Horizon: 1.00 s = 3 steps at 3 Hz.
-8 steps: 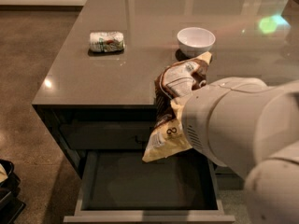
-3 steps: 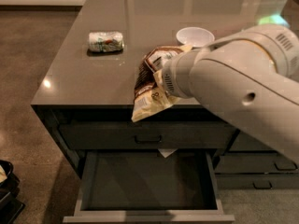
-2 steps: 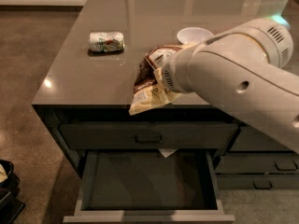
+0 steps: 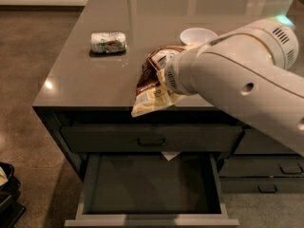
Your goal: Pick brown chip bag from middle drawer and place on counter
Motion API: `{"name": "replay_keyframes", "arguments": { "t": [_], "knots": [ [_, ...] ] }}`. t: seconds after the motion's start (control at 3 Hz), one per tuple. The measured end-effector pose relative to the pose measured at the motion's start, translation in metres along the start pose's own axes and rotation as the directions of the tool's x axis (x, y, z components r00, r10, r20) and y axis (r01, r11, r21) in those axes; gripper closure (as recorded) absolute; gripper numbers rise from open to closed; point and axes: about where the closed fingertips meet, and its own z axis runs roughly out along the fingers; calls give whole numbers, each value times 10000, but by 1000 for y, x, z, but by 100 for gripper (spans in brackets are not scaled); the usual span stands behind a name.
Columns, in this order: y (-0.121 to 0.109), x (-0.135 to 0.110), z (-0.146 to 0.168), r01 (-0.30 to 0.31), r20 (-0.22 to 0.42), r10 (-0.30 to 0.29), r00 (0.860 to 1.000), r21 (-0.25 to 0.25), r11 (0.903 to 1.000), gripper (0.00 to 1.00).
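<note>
- Since the earliest frame, the brown chip bag point(image 4: 151, 87) has come down from over the open drawer to the counter point(image 4: 85, 80). Over the last second it has barely shifted, and the white arm point(image 4: 237, 80) has hardly moved either.
- The bag now lies tilted across the counter's front edge. Its upper, dark brown part is over the counter top, and its pale lower end hangs just past the edge.
- The gripper is at the bag's upper right, hidden behind the arm's rounded wrist. I cannot tell how wide it stands or whether it has hold of the bag.
- The middle drawer point(image 4: 152, 220) stands pulled out below the counter's front edge, with no bag in it. A small white scrap point(image 4: 170, 155) shows at its back.
- Further in on the counter, a white bowl point(image 4: 198, 34) sits just behind the bag. A white-and-green can point(image 4: 109, 42) lies on its side well off to the left.
- Risk: if the bag is let go here, the overhanging end could tip it off the edge into the open drawer or onto the floor, because much of it sits near the lip.
- Risk: carrying it further in to fix that could knock the bowl, which is close behind.
</note>
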Motion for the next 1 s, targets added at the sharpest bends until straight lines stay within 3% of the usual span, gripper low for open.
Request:
{"name": "replay_keyframes", "arguments": {
  "t": [0.67, 1.0],
  "knots": [
    [-2, -10, 7, 328, 166, -324, 9993, -291, 9990, 35],
    [-4, -38, 24, 1088, 631, -1039, 9926, -792, 9909, 11]
  ]
}}
